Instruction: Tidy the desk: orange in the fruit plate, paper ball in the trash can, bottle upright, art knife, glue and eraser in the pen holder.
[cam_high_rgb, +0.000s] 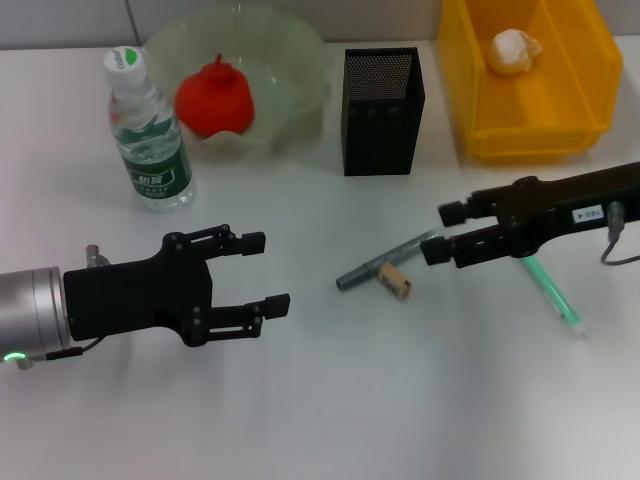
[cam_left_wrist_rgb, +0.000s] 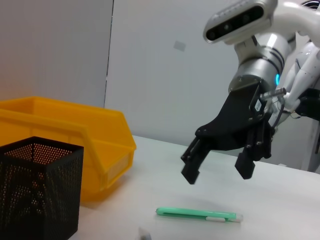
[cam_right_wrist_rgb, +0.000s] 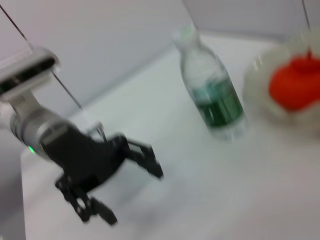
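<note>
On the white table (cam_high_rgb: 330, 400), your right gripper (cam_high_rgb: 443, 232) hung wide open just to the right of the tiny tan eraser (cam_high_rgb: 396, 281); your left gripper (cam_high_rgb: 262, 271) waited, open and empty.

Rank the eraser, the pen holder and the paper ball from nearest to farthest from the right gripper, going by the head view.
From the right gripper:
1. The eraser, on the table just beside it, toward the robot's left.
2. The pen holder, upright farther back on the table.
3. The paper ball, farthest, inside the trash can at the back right.
</note>
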